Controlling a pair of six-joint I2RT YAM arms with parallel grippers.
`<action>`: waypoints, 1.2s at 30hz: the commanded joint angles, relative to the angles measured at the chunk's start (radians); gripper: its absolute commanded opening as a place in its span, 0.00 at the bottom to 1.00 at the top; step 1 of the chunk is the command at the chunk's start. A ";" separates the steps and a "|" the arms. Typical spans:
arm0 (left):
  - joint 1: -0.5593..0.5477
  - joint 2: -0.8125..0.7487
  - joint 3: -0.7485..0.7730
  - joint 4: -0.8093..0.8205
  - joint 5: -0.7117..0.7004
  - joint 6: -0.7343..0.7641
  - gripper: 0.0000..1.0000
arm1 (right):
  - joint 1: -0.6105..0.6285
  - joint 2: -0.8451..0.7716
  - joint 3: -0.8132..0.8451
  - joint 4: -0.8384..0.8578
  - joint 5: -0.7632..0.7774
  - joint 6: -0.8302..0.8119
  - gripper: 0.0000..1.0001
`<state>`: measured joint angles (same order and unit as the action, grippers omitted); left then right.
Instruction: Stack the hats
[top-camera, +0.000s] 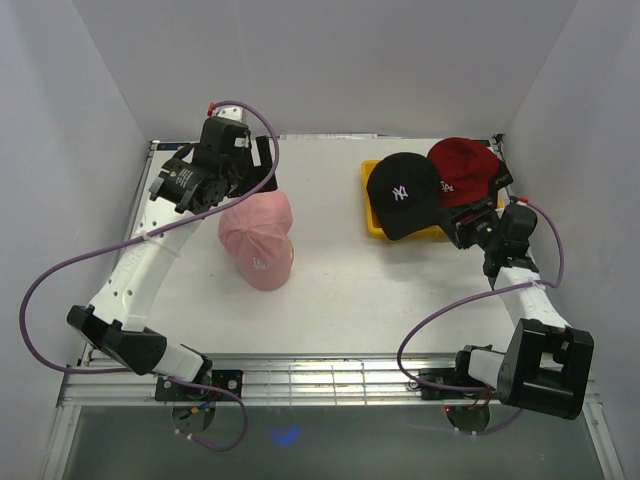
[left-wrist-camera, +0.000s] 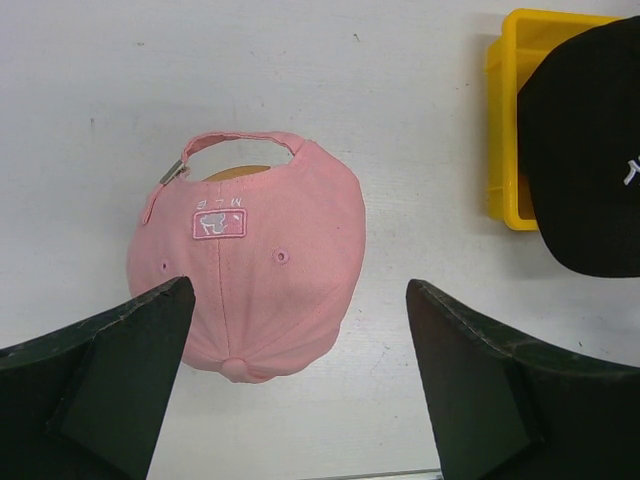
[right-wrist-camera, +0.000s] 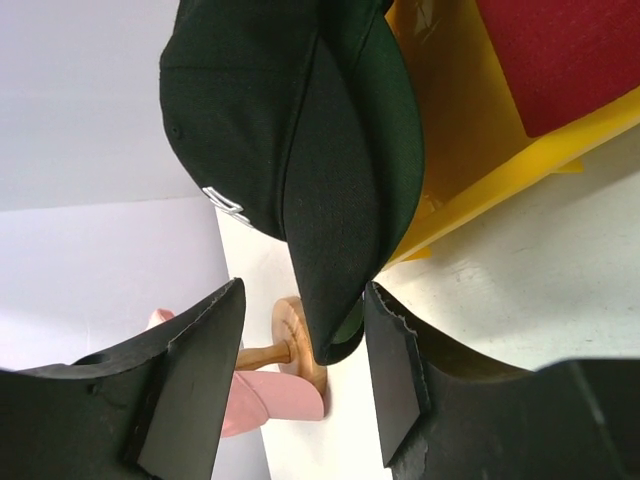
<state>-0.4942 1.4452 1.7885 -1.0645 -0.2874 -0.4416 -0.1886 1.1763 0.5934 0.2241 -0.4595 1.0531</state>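
Left jaws: spread as wide as they go and holding nothing. They hang over the pink hat (top-camera: 257, 235), and the left wrist view shows its crown in the gap between the two fingers (left-wrist-camera: 110, 390).
Right jaws: partly open with the tip of the black hat's (top-camera: 403, 195) brim between them. In the right wrist view one finger (right-wrist-camera: 400, 370) is at the brim's edge or just touching it, and a clear gap remains on the other side. The hat is not clamped.
Pink hat: left of centre on the bench (top-camera: 340, 290), sitting on a wooden stand (right-wrist-camera: 290, 350). Its brim points to the near edge. Its back strap faces the far wall, and wood shows through the strap opening.
Black hat: has a white NY logo on the front. It lies on the yellow tray (top-camera: 368, 222) at the far right of the bench. The brim points near-right and sticks out past the tray's edge.
Red hat (top-camera: 465, 165): behind and to the right of the black hat, against it, toward the far right corner. It lies at least partly in the tray, and the black hat overlaps its near side.
Tray: well apart from the pink hat, with bare bench between them.
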 joint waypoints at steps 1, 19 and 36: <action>0.000 -0.035 -0.011 0.017 0.001 0.006 0.98 | -0.003 -0.009 0.020 0.078 -0.022 0.024 0.56; 0.000 -0.031 -0.008 0.015 0.001 0.006 0.98 | 0.003 0.037 -0.049 0.271 -0.042 0.143 0.54; 0.000 -0.032 -0.008 0.011 -0.007 0.017 0.98 | 0.024 0.080 -0.129 0.386 -0.018 0.196 0.53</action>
<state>-0.4942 1.4452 1.7790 -1.0622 -0.2878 -0.4370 -0.1730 1.2507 0.4759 0.5331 -0.4808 1.2350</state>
